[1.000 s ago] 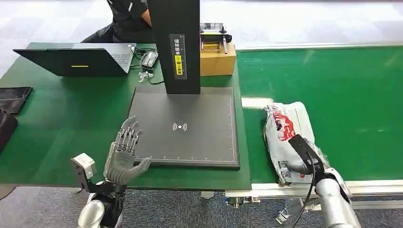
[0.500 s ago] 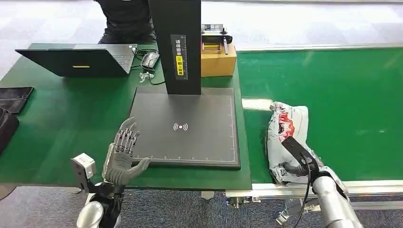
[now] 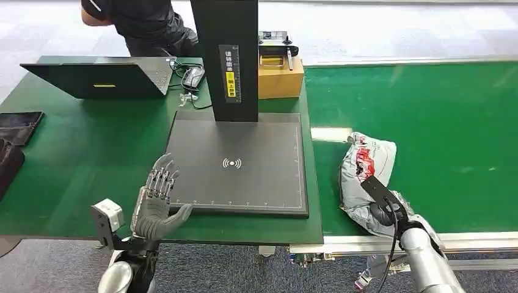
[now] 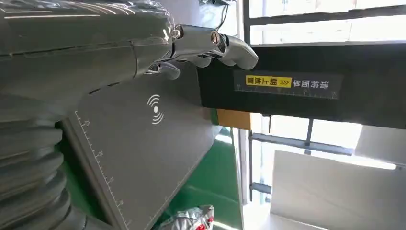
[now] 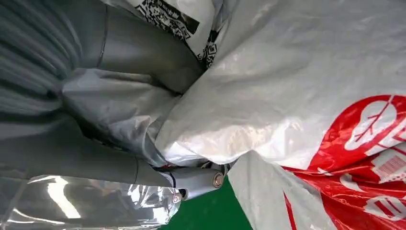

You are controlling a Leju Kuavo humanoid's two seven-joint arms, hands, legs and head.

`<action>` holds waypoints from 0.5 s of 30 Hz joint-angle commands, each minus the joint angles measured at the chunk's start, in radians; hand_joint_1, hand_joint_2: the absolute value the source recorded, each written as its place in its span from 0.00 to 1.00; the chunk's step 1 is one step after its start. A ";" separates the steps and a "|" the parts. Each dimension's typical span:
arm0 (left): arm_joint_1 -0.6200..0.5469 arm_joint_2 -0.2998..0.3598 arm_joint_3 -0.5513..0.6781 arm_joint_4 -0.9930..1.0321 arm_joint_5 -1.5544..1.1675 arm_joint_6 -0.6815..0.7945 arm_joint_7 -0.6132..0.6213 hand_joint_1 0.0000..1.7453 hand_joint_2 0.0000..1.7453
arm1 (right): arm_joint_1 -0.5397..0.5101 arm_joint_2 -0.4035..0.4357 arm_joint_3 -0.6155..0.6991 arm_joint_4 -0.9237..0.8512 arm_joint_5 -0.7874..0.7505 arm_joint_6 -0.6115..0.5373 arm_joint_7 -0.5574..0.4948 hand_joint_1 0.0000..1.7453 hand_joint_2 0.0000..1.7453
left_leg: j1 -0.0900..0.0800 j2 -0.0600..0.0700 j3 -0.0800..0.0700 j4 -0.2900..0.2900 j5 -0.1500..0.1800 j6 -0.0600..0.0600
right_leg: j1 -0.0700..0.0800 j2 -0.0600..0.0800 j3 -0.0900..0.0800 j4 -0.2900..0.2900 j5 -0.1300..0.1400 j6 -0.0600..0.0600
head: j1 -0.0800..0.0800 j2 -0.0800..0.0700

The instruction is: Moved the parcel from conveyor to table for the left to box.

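The parcel (image 3: 366,166), a grey plastic mailer with red print, lies crumpled on the green conveyor (image 3: 446,122) near its front edge. My right hand (image 3: 383,206) grips the parcel's near end. In the right wrist view the fingers (image 5: 143,52) dig into the bunched plastic of the parcel (image 5: 297,86). My left hand (image 3: 156,198) hovers open, fingers spread, over the green table (image 3: 85,146) at the front left corner of the black scanner pad (image 3: 244,165). The left wrist view shows the left hand (image 4: 95,48) above the pad (image 4: 143,143), with the parcel (image 4: 191,218) beyond it.
A black scanner column (image 3: 226,58) rises at the back of the pad. Behind it are a cardboard box (image 3: 280,74) and a laptop (image 3: 104,76). Dark items (image 3: 15,131) lie at the table's left edge. A person (image 3: 140,21) is behind the table.
The parcel has bunched up and shortened as my right hand closed on its near end. The person behind the table has shifted left. My left hand has barely moved.
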 commanded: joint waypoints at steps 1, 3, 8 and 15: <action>0.005 0.021 0.001 -0.018 0.006 0.001 0.006 0.00 1.00 | 0.084 0.065 -0.019 -0.086 -0.080 -0.024 -0.048 1.00 1.00 | 0.002 -0.002 0.002 -0.004 0.001 -0.004 | 0.001 -0.001 0.003 -0.004 0.001 0.002 | 0.000 0.000; 0.012 0.017 0.006 -0.027 0.006 0.001 0.006 0.00 1.00 | 0.086 0.088 -0.038 -0.141 -0.089 -0.064 -0.071 1.00 1.00 | 0.001 0.000 0.001 -0.002 0.000 -0.003 | 0.001 0.001 0.002 -0.003 0.001 0.001 | 0.000 0.000; 0.021 0.005 0.015 -0.038 0.006 -0.001 0.005 0.00 1.00 | 0.104 0.122 -0.071 -0.274 -0.093 -0.166 -0.133 1.00 1.00 | 0.000 0.001 -0.002 -0.001 0.000 -0.003 | 0.000 0.002 -0.002 0.000 0.000 0.001 | 0.000 0.000; 0.018 -0.016 0.024 -0.045 0.005 -0.015 0.002 0.00 1.00 | 0.182 0.170 -0.082 -0.550 0.156 -0.487 -0.181 1.00 1.00 | 0.000 0.000 -0.003 -0.001 0.000 -0.003 | 0.000 0.001 -0.004 0.000 0.000 0.001 | 0.000 0.000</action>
